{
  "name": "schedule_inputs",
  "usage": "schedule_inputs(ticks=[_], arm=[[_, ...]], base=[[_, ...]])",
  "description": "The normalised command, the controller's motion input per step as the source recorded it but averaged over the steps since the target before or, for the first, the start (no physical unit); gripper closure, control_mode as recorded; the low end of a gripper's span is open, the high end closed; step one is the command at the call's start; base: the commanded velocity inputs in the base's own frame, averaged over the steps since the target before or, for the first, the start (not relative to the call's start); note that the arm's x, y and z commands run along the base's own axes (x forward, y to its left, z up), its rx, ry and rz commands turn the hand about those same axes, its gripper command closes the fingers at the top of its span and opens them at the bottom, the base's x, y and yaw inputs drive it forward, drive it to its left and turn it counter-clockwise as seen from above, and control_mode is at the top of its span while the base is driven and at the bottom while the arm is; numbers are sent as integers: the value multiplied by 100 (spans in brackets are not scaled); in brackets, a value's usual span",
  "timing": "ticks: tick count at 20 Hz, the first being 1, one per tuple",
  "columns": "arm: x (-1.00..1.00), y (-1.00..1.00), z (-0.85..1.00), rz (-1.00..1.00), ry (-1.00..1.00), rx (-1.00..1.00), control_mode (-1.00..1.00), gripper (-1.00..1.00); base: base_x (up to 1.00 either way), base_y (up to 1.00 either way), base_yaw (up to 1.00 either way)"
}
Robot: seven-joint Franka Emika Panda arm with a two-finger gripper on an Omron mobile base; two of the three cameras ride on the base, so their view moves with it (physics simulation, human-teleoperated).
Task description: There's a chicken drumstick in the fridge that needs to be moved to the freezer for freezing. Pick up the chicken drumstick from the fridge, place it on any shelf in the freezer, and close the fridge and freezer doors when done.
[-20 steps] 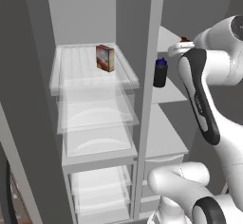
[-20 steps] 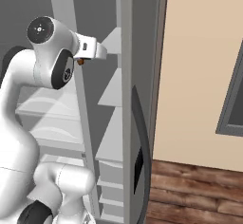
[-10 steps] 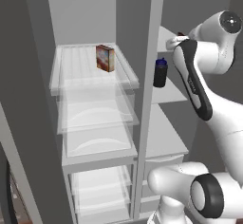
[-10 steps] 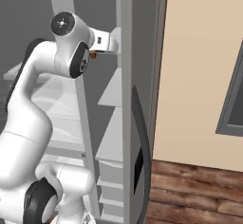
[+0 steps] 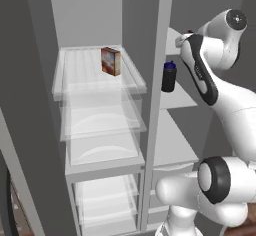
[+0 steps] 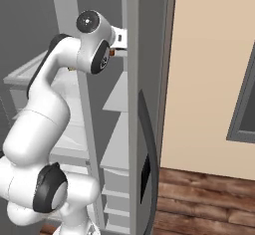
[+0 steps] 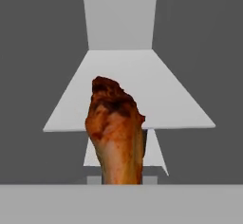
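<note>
My pincer (image 7: 122, 182) stays clenched on the chicken drumstick (image 7: 116, 130), at centre frame in the hand view, over a pale shelf (image 7: 128, 92) of the freezer (image 5: 182, 95). Since a second ago my arm has reached further in and higher, toward the upper left of the left base view. The reddish box (image 5: 110, 61) and the dark bottle (image 5: 169, 76) have not moved.

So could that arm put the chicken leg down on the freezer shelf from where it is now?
Probably yes. The pincer is shut on the drumstick, and a bare pale shelf lies straight ahead of it, with nothing visible in between. The freezer door stands open.
</note>
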Motion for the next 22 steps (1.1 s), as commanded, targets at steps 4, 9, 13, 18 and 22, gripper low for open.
schedule_inputs(ticks=[4, 9, 13, 18, 22], arm=[[45, -30, -12, 0, 0, 0, -100, 100], [44, -18, -18, 0, 0, 0, -100, 100], [43, 0, -16, 0, 0, 0, -100, 100], [41, 0, -12, 0, 0, 0, -100, 100], [46, 0, -4, 0, 0, 0, -100, 100]], base=[[0, 0, 0], [0, 0, 0], [0, 0, 0], [0, 0, 0], [0, 0, 0]])
